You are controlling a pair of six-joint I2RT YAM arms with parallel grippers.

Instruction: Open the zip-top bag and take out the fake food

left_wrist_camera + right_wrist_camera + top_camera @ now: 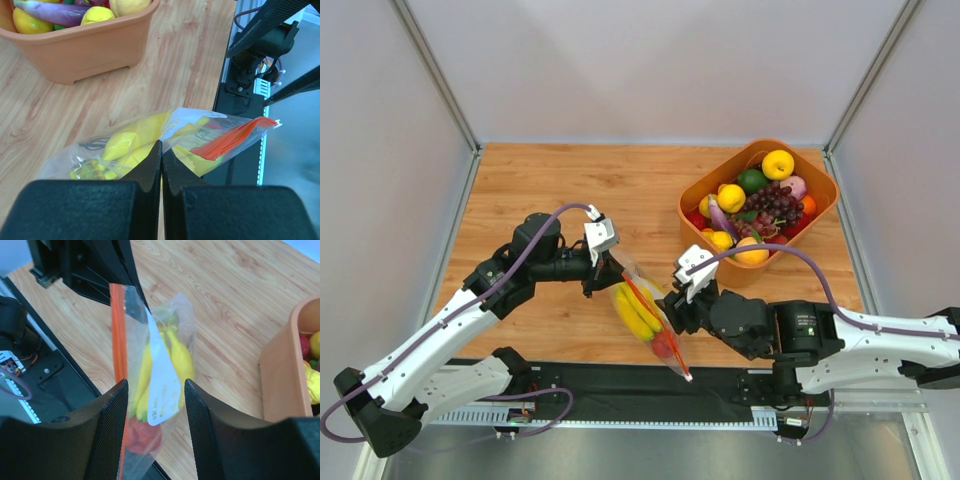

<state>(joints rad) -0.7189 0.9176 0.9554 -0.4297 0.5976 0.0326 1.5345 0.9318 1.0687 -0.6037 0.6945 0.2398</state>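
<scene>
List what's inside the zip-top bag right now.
Through the clear zip-top bag: a yellow banana bunch and a red-orange fruit next to it. A white label and crinkled plastic cover the rest; nothing else identifiable.

Nothing legible in any view. The zip-top bag (pixel 156 335) carries a white label (pixel 161 390) with faint bluish print, possibly a few lines of text, too blurred to read. In the top view, the black joint housing (pixel 807 325) on the right arm has small white markings, too small to make out.
</scene>
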